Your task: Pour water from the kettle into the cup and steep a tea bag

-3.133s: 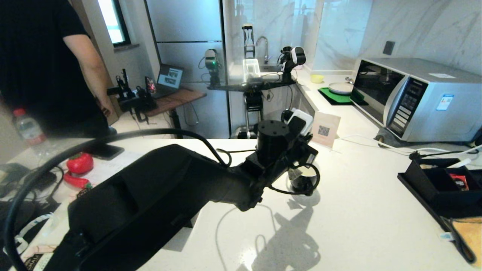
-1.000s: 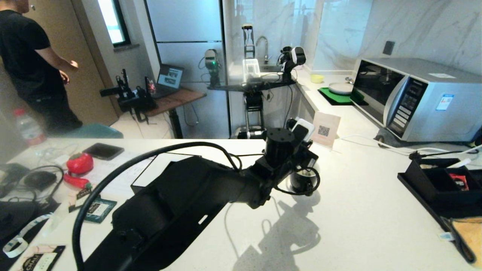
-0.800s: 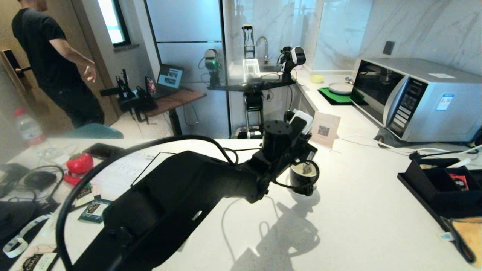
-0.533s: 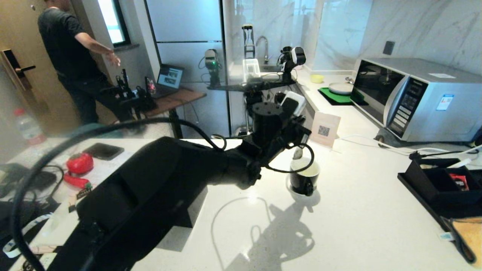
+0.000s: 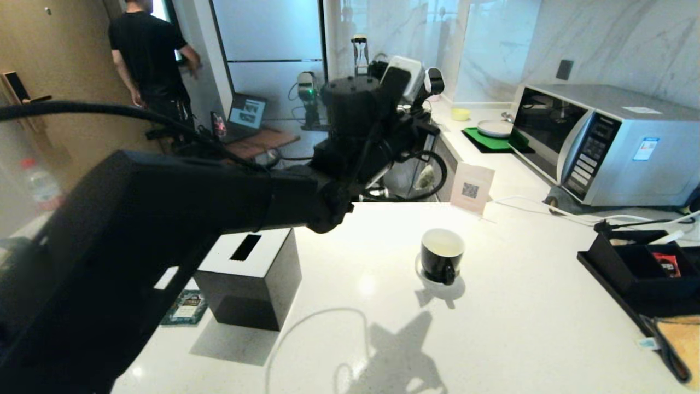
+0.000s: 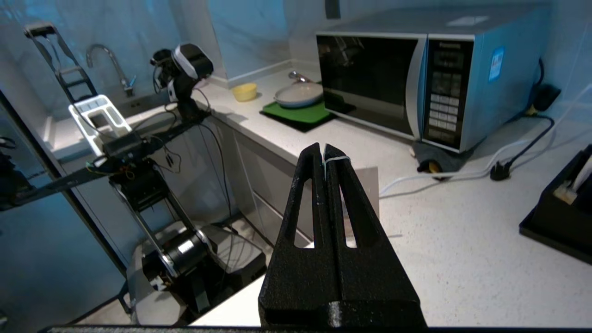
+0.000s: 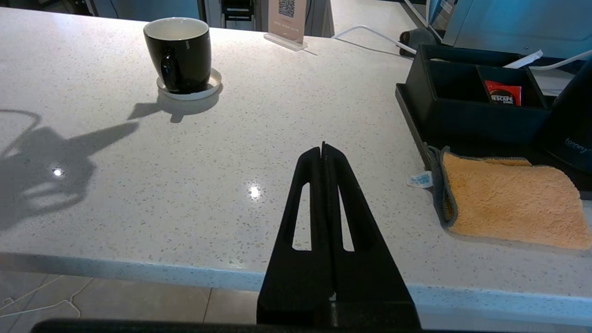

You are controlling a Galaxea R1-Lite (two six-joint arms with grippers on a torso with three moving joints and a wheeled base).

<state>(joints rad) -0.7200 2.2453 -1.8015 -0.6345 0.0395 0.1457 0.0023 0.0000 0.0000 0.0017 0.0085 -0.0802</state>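
Upper centre: your left gripper [image 6: 323, 155], lifted since a moment ago, clamps the thin white string [image 6: 336, 159].
Grey-brown pyramid tea bag [image 5: 427, 178] now dangles above the glossy black mug [image 5: 441, 255]; steeping pauses.

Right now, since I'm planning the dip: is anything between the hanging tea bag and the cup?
Nothing visible does. The tea bag hangs by its string from the shut left gripper, high above the cup, whose mouth is uncovered. The tissue box sits well off to the left, and the sign card stands behind the cup.
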